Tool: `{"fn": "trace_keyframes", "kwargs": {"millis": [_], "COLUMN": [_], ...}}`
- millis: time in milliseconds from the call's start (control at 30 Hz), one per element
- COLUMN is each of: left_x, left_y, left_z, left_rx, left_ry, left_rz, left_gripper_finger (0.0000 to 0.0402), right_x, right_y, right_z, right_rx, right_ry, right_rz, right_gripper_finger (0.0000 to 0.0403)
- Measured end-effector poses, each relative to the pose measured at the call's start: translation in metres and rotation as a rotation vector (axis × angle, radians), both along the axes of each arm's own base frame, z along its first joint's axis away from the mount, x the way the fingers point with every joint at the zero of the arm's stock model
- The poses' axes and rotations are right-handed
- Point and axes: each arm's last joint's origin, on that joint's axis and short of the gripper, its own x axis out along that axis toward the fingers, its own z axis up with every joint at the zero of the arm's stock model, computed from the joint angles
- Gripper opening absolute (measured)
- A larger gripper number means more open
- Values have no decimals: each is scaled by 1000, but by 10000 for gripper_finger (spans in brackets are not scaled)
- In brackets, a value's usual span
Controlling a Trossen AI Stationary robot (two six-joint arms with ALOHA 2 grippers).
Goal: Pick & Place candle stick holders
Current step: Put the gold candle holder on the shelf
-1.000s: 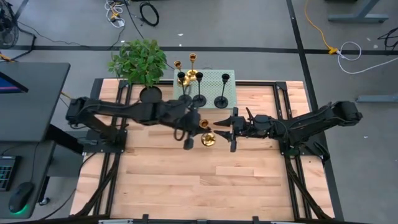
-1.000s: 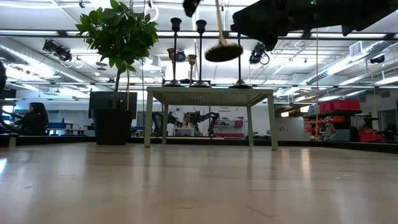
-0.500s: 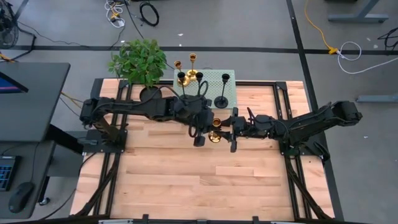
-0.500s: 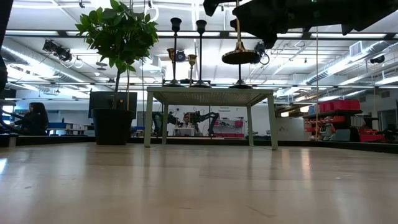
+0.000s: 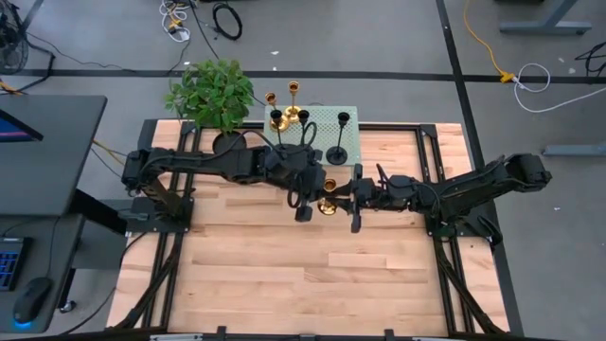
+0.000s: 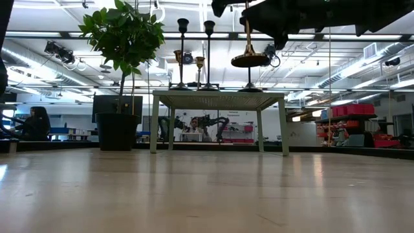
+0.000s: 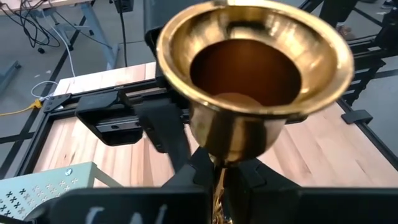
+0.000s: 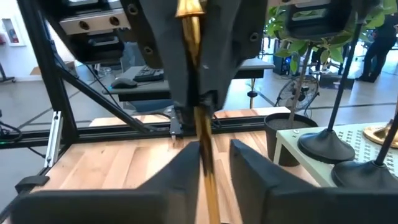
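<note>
A gold candle stick holder (image 5: pixel 327 200) hangs upright above the table's middle, with my left gripper (image 7: pixel 217 190) shut on its stem. Its cup (image 7: pixel 252 68) fills the left wrist view, and its round base (image 6: pixel 250 60) shows in the low view. My right gripper (image 8: pixel 214 163) comes level from the right. It is open, with a finger on each side of the stem (image 8: pixel 204 143), below the left gripper. Two more gold holders (image 5: pixel 294 90) and several black ones (image 5: pixel 338 152) stand by their bases on a pale green perforated stand (image 5: pixel 322 121). My left gripper pinches the gold holder's thin stem (image 7: pixel 216 177) between its two fingers, just under the cup. The fingers come slanting down from the table's left and lie across the stem. The holder hangs upright, cup up, its base clear of the table. My right gripper: I cannot tell whether either finger touches the stem.
A black pot (image 5: pixel 230 143) with a green leafy plant (image 5: pixel 213 93) stands at the far left beside the stand. The near half of the wooden table (image 5: pixel 284 275) is bare boards. Black frame rails (image 5: pixel 445 275) run along the table's sides.
My left gripper has carried the gold holder toward the table's right, up to my right gripper. The holder has come from tilted to upright, and its base now hangs level. It has kept still for the last half second.
</note>
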Motion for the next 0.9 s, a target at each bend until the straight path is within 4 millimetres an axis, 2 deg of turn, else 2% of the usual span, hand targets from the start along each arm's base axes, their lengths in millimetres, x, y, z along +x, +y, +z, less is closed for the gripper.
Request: {"fn": "trace_keyframes", "kwargs": {"millis": [133, 200, 633, 900], "left_x": [0, 0, 0, 0], "left_y": [0, 0, 0, 0], "left_z": [0, 0, 0, 0], "left_rx": [-3, -4, 2, 18], "left_ry": [1, 1, -4, 2], "left_rz": [2, 2, 12, 9], "left_gripper_finger": [16, 17, 52, 123], "right_x": [0, 0, 0, 0], "right_y": [1, 1, 1, -1], "right_z": [0, 0, 0, 0], "right_rx": [-23, -37, -34, -34], "right_ry": [2, 4, 3, 6], "right_rz": [22, 23, 20, 8], "right_gripper_finger": [23, 11, 5, 2]}}
